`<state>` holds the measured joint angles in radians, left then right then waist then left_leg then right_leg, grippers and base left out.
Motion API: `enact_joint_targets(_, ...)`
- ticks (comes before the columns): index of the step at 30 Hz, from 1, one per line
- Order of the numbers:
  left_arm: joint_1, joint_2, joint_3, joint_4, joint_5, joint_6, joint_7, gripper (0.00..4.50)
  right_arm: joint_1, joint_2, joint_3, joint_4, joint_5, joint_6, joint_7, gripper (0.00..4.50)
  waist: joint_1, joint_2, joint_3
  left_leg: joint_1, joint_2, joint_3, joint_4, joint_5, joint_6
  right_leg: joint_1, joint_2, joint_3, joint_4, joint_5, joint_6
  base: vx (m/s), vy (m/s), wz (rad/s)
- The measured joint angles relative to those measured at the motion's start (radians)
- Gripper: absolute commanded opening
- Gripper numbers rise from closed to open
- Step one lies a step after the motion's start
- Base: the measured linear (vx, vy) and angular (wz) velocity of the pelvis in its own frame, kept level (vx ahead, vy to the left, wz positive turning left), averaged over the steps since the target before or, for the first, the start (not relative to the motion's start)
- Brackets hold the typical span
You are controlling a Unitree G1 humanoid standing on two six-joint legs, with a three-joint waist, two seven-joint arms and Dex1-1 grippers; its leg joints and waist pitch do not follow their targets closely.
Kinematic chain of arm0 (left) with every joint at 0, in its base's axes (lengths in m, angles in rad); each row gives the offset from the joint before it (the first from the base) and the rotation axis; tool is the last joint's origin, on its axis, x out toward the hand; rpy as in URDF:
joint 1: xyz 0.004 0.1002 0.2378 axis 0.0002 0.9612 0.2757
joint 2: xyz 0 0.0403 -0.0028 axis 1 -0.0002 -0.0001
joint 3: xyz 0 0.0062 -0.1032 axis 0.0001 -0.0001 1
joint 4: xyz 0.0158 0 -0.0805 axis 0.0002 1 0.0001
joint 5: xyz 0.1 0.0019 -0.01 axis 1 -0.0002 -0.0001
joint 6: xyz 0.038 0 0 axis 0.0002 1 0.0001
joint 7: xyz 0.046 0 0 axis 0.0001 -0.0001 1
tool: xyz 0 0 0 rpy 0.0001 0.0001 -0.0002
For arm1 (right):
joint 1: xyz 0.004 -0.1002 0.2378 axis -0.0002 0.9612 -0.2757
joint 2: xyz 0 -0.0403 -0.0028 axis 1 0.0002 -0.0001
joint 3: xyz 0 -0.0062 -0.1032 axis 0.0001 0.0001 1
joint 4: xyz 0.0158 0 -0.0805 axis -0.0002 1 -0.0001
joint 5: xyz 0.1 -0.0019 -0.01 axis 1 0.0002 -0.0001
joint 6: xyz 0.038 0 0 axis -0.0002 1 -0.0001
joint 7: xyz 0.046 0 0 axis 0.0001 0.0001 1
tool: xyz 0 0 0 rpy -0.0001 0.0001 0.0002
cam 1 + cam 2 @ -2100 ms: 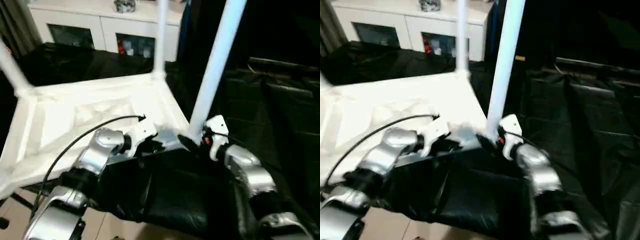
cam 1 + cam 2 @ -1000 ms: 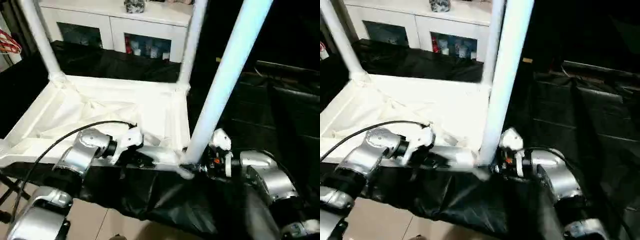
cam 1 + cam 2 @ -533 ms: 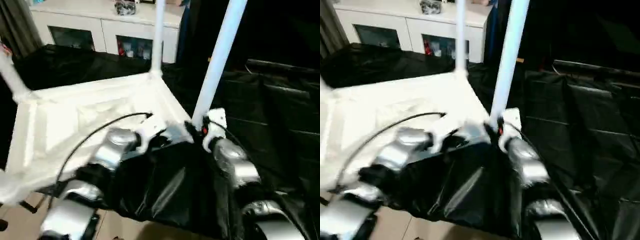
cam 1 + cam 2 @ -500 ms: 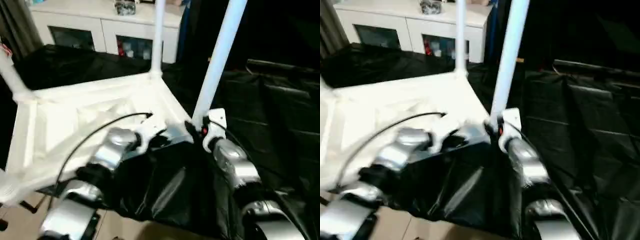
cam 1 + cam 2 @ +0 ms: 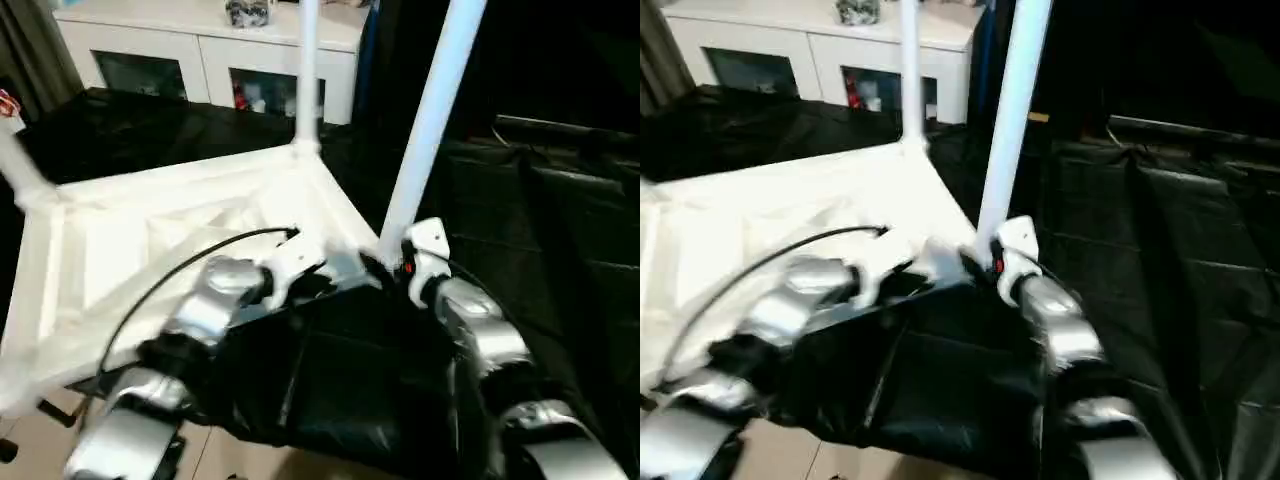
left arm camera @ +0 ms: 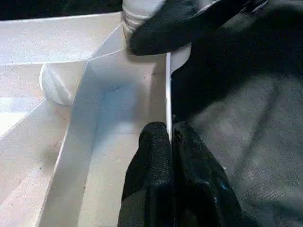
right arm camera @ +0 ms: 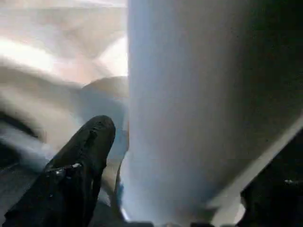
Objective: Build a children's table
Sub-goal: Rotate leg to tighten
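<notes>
This looks like a room in a home, or one furnished to resemble it. Against the far wall stands a low white cabinet (image 5: pixel 210 60) with glass doors, small coloured items behind the panes and a small object (image 5: pixel 247 12) on its top. A grey curtain (image 5: pixel 30 50) hangs at the far left. The near floor (image 5: pixel 30 440) is pale and smooth. Crinkled black plastic sheeting (image 5: pixel 540 220) drapes the surface and what lies to the right, as protective covering.

Two silver forearms reaching forward and converging, left gripper (image 6: pixel 169 137) fingers pinched together, right gripper (image 7: pixel 184 189) fingers about half open
</notes>
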<state>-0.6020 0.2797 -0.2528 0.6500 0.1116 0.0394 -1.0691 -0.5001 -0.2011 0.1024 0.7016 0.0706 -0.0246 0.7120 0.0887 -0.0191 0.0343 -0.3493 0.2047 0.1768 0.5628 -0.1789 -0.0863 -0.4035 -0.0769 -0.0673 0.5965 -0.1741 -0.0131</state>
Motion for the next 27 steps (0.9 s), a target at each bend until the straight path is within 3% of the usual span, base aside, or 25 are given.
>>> enact_joint_targets(10,0.008,0.078,-0.001,0.000,-0.057,-0.040,-0.221,0.00,0.066,-0.131,0.067,-0.143,0.067,0.027,0.386,3.75,0.014,-0.003,0.002,-0.001,0.001,0.000,0.002,0.000,0.000,0.000,0.000,0.000,0.000,0.000,0.000,0.000,0.000,0.00)
enact_joint_targets(14,0.009,0.104,-0.007,0.000,-0.077,-0.049,-0.300,0.00,0.083,-0.156,0.086,-0.192,0.093,0.063,0.488,3.36,0.024,-0.004,0.003,-0.001,0.001,0.001,0.002,0.000,0.000,-0.001,0.000,0.000,0.000,0.000,0.000,0.000,0.000,0.00)
enact_joint_targets(24,0.011,0.130,-0.011,0.001,-0.089,-0.069,-0.381,0.00,0.115,-0.179,0.109,-0.260,0.108,0.089,0.542,2.67,0.030,-0.005,0.004,-0.001,0.001,0.000,0.003,0.000,0.000,-0.001,0.000,0.000,-0.001,0.000,0.000,0.000,0.000,0.00)
enact_joint_targets(27,0.011,0.130,-0.011,0.002,-0.090,-0.070,-0.384,0.00,0.122,-0.180,0.110,-0.270,0.111,0.097,0.541,2.65,0.031,-0.006,0.004,-0.001,0.001,0.000,0.003,0.000,0.000,-0.001,0.000,0.000,-0.001,0.000,0.000,0.000,0.000,0.00)
